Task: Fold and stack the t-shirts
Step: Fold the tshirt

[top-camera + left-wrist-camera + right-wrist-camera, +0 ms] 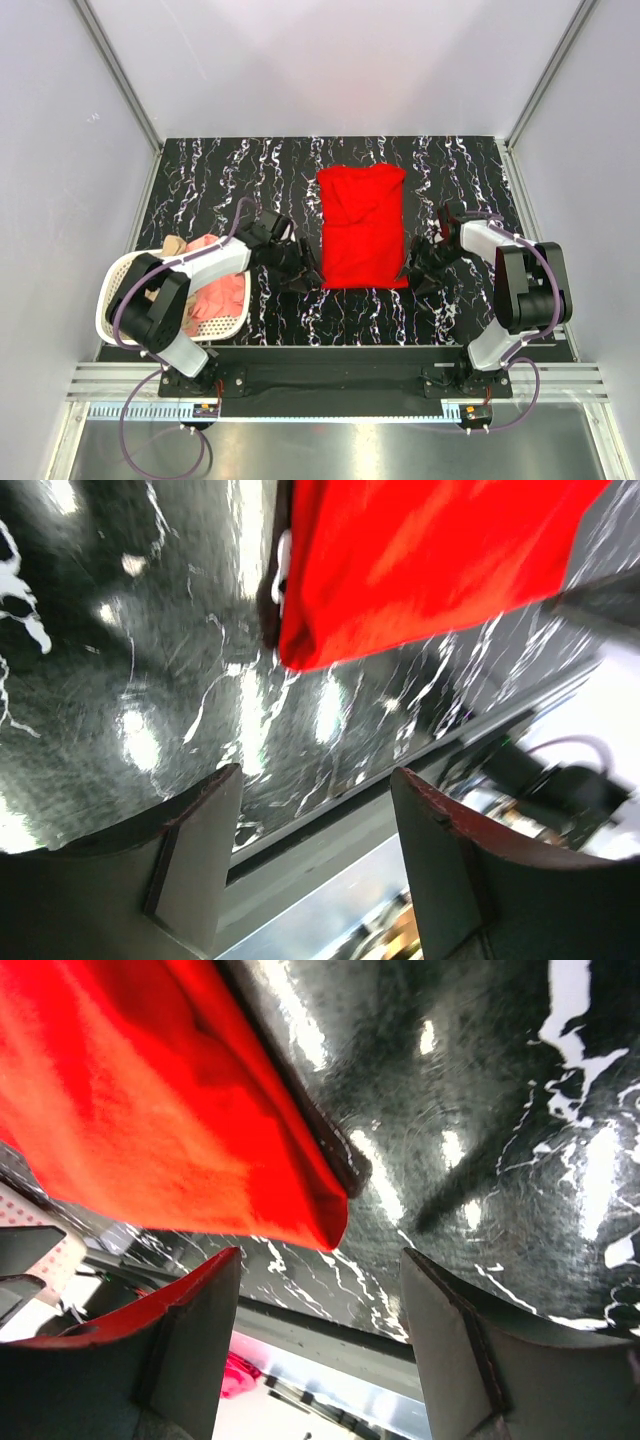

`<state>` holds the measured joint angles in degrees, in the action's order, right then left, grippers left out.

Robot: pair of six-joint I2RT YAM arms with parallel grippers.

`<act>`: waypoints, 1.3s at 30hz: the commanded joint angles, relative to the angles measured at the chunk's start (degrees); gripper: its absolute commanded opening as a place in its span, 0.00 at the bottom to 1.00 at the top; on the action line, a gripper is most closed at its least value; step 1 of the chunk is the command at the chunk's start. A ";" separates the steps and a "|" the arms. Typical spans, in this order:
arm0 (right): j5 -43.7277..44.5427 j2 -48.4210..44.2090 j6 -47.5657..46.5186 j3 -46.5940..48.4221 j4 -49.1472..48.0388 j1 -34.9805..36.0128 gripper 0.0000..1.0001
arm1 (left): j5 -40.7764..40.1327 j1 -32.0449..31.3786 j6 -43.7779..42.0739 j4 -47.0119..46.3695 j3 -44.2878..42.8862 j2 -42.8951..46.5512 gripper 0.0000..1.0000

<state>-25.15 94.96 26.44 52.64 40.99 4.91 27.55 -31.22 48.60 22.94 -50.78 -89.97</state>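
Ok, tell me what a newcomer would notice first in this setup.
The bright red t-shirt stands out, lying partly folded in the middle of the black marbled table. The left end effector and right end effector sit open beside its two near corners, holding nothing. At the table's left edge, a white basket holds pink clothes.

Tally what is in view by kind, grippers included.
Red t-shirt, on the table: 1
White basket: 1
Grippers: 2, the left gripper and the right gripper, both open
Pink clothes heaped in the basket: cannot tell how many
Total counted: 4
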 commanded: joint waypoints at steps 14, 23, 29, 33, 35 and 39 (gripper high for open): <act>1.94 -2.94 4.59 -2.54 -5.57 -0.34 0.69 | -7.77 -2.00 29.35 -9.67 3.68 -6.00 0.62; 1.33 -3.38 5.73 -4.65 -7.42 -0.34 0.67 | -8.13 -2.18 35.16 -13.01 6.04 -8.90 0.52; 1.42 -2.67 6.08 -4.57 -7.68 -0.34 0.66 | -7.25 -2.18 37.36 -17.31 8.16 -9.78 0.47; 1.51 -2.59 6.35 -4.30 -7.59 -0.42 0.66 | -7.16 -2.18 37.35 -18.80 8.42 -10.31 0.43; 1.50 -2.06 6.35 -4.30 -7.51 -0.34 0.67 | -7.33 -2.09 37.36 -19.25 8.60 -10.40 0.39; 0.63 -1.27 6.52 -4.57 -8.21 -0.34 0.68 | -7.07 -1.82 36.22 -20.21 8.60 -11.10 0.21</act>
<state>-24.67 93.14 32.62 48.29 34.57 4.71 23.57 -33.17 85.97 2.68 -43.46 -99.22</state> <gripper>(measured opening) 0.677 0.248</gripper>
